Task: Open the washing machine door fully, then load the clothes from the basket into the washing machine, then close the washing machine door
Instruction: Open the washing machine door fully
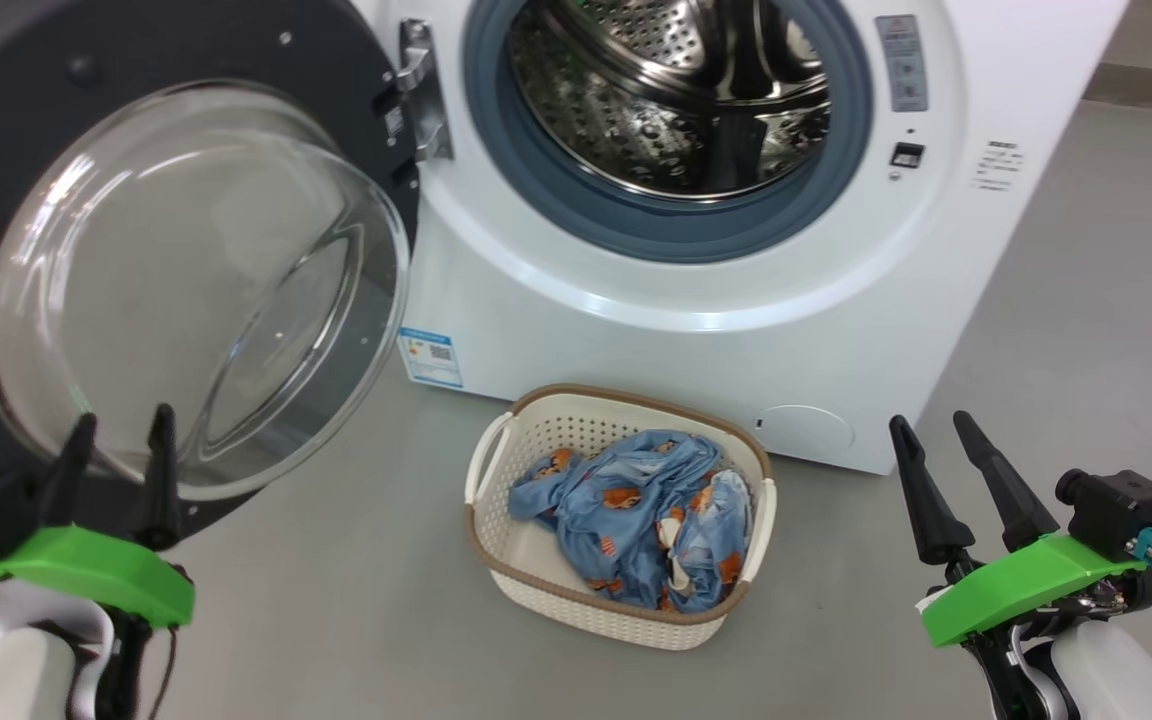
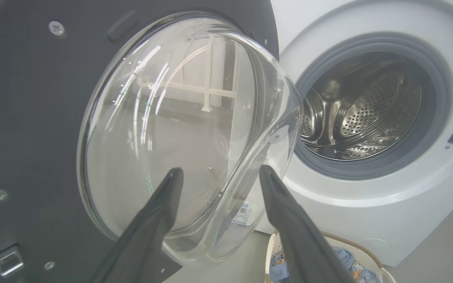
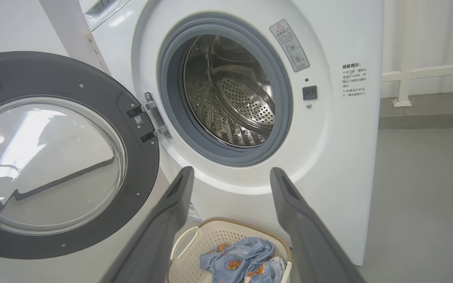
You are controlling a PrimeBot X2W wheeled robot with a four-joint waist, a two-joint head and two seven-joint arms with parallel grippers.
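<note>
The washing machine [image 1: 736,340] stands ahead with its steel drum [image 1: 676,90] exposed. The washing machine door [image 1: 186,280] hangs swung out to the left, its glass bowl [image 2: 187,129] bulging toward me. On the floor before the machine sits the cream basket [image 1: 626,600], holding the light blue bear-print clothes [image 1: 636,510]. My left gripper [image 1: 121,430] is open at the lower left, just in front of the door's glass, holding nothing. At the lower right my right gripper [image 1: 936,425] is open and empty, to the right of the basket. In the right wrist view, the clothes [image 3: 246,259] and basket [image 3: 195,251] lie below the fingers.
Grey floor [image 1: 336,600] spreads around the basket and to the right of the machine [image 1: 1086,330]. A white rail [image 3: 407,78] runs along the wall behind the machine's right side. A blue label sticker [image 1: 431,357] marks the machine's lower front.
</note>
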